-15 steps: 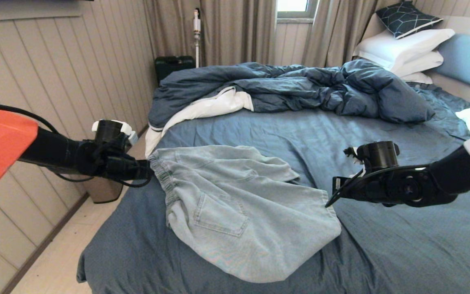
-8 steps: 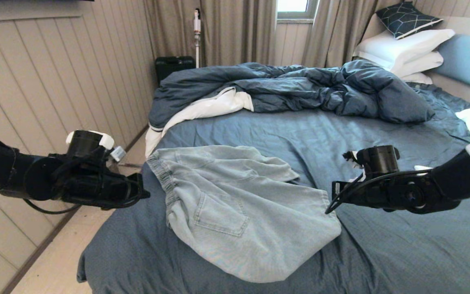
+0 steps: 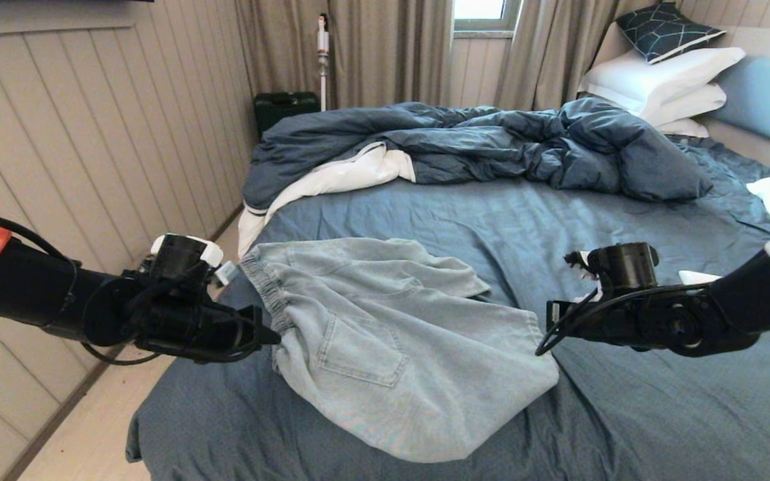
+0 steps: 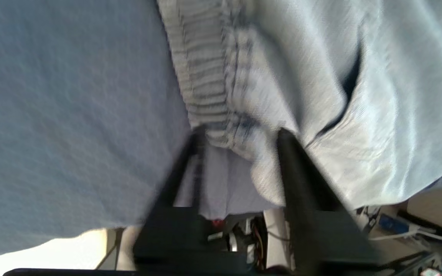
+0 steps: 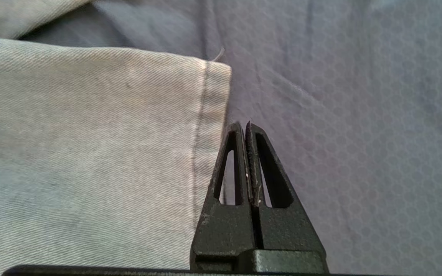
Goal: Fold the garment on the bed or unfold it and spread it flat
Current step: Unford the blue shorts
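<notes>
Denim shorts [image 3: 385, 341] lie partly folded on the bed [image 3: 625, 414]. Left hand [image 4: 240, 134], fingers apart, straddles the elastic waistband [image 4: 205, 76]. Right hand [image 5: 246, 124], fingers pressed together, hovers empty beside the leg hem [image 5: 205, 115].

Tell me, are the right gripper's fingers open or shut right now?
Shut. In the right wrist view the right gripper has both fingers pressed together, empty, just off the hem of the shorts.
</notes>
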Available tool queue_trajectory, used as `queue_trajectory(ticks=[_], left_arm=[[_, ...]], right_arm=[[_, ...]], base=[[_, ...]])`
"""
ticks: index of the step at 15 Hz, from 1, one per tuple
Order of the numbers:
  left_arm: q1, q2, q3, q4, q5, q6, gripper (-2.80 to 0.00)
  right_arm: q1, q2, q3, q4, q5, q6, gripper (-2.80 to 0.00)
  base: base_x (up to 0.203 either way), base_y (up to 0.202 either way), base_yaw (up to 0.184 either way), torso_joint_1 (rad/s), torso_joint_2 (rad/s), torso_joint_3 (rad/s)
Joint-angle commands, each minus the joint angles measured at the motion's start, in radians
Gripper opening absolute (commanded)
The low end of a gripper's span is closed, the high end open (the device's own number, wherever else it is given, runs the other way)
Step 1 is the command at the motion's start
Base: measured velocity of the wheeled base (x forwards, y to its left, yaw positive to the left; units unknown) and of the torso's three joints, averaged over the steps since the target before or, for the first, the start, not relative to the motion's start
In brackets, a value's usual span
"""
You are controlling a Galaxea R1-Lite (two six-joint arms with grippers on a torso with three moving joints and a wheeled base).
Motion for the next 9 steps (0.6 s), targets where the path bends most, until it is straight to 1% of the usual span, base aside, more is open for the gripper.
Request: queue_trajectory(ticks=[1,2,4,6,9], left_arm=[[-0.017,0.008,0.020,-0.003,-0.001,-0.003,0.00],[-0.024,0.014,0.024,-0.003,0.013,-0.003,0.00],[-0.030,0.008,0.042,-0.003,0.034,-0.024,0.00],[-0.032,0.019,0.034,-0.004,0.034,-0.027,0.00],[-0.061,0.061,-0.007,-0.004,0.034,-0.034,0.00]], right_arm=[[-0.002,0.005,0.004,-0.009,-0.001,0.001,-2.80],[-0.002,0.004,0.010,-0.015,-0.002,0.001,-2.80],[-0.002,0.004,0.015,-0.021,-0.002,0.001,-2.80],[-0.001,0.005,0.018,-0.029,-0.004,0.000,-2.80],[-0.002,0.001,0.024,-0.030,-0.002,-0.001,-2.80]], base=[[0.000,0.000,0.000,0.000,0.00,0.000],[0.000,0.000,0.000,0.000,0.00,0.000],[0.000,0.000,0.000,0.000,0.00,0.000],[0.000,0.000,0.000,0.000,0.00,0.000],[0.000,0.000,0.000,0.000,0.00,0.000]])
